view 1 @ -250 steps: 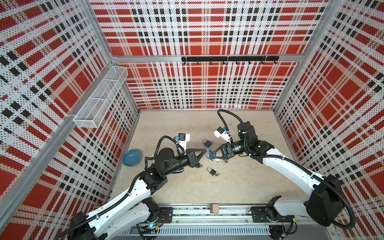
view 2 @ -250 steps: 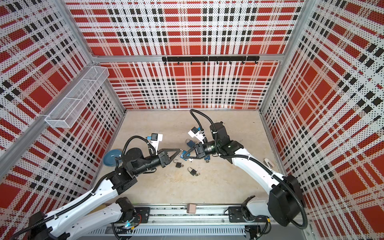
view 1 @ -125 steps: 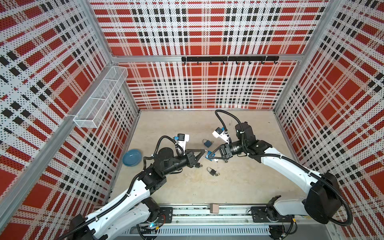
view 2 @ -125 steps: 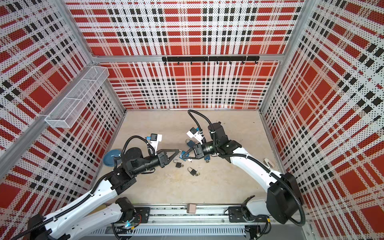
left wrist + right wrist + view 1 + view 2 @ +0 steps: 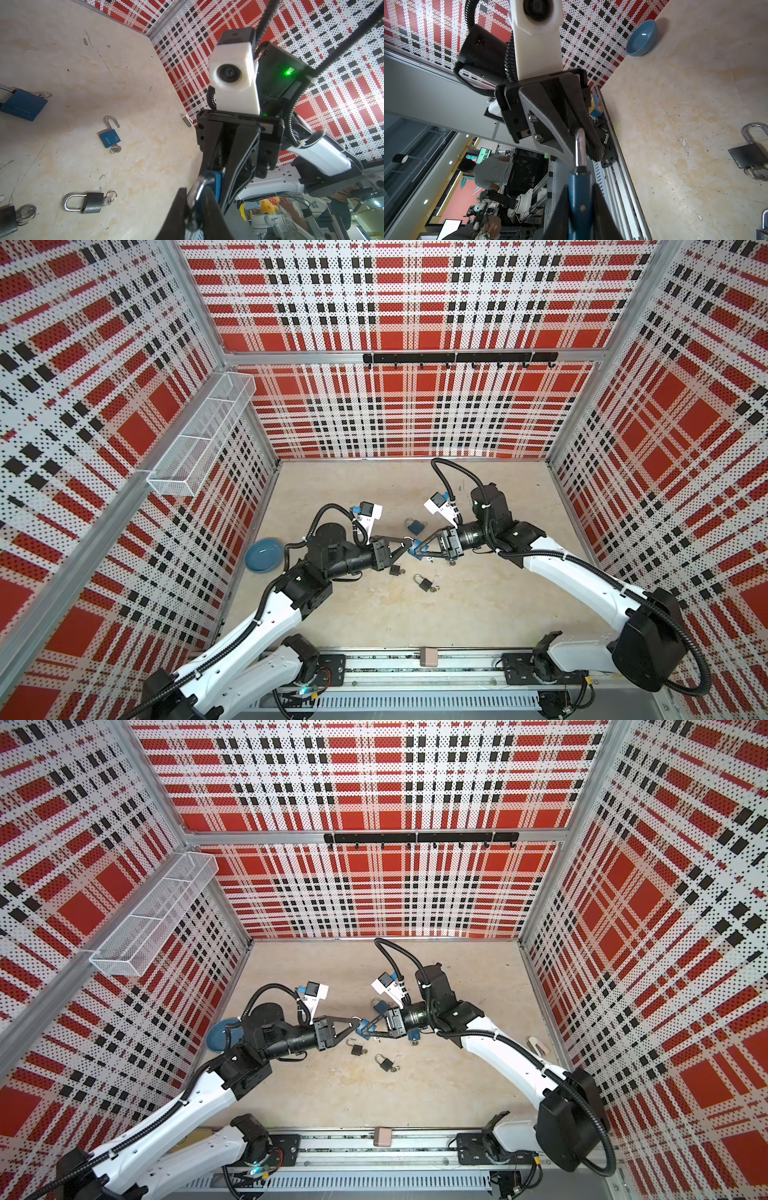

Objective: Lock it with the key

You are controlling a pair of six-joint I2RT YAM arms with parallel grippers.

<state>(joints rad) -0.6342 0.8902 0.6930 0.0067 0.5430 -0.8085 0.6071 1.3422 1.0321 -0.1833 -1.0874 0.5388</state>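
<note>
My right pincer (image 5: 580, 193) is clamped on the body of the blue padlock (image 5: 580, 209), which is held between both arms. My left pincer (image 5: 195, 200) pinches its silver shackle (image 5: 200, 185), facing the right one tip to tip.

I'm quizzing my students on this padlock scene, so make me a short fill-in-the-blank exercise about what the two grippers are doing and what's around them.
The right gripper clamps the body of a ___ padlock.
The left gripper pinches that padlock's metal ___.
In both top views the wire basket hangs on the ___ side.
Missing words: blue; shackle; left.
</note>
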